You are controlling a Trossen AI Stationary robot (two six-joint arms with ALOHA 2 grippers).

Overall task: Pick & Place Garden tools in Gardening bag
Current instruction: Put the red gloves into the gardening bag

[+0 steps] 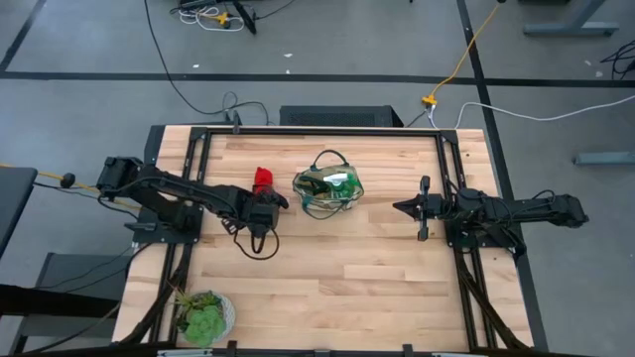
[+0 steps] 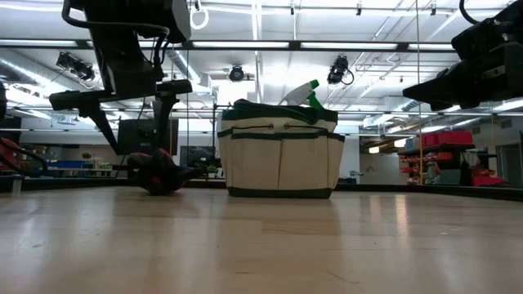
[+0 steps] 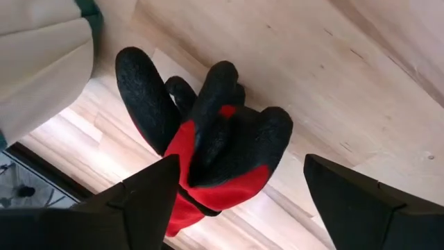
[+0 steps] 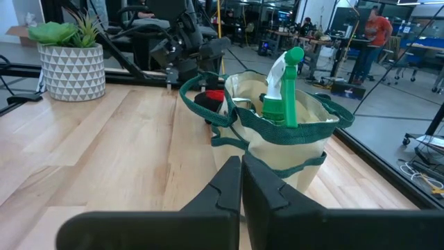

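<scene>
Spray bottle (image 4: 282,87) already sat in bag (image 1: 328,191); beside the bag lay red-and-black gloves (image 3: 201,149) beneath spread-fingered left gripper (image 3: 239,194), awaiting pickup; waited nearby, right gripper (image 4: 241,182), pinched together, empty.

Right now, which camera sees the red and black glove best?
The left wrist view: the glove fills it, between the open left tool. The high view shows a red patch; the low view a dark lump beside the bag; the right wrist view a sliver.

Light wood table (image 1: 337,268) with black frame rails along its edges. Green succulent in a pale patterned pot (image 1: 203,317) sits at the table's near left corner. Yellow cable (image 1: 466,55) and dark cables on grey floor behind. People stand in the room (image 4: 366,38) beyond.
</scene>
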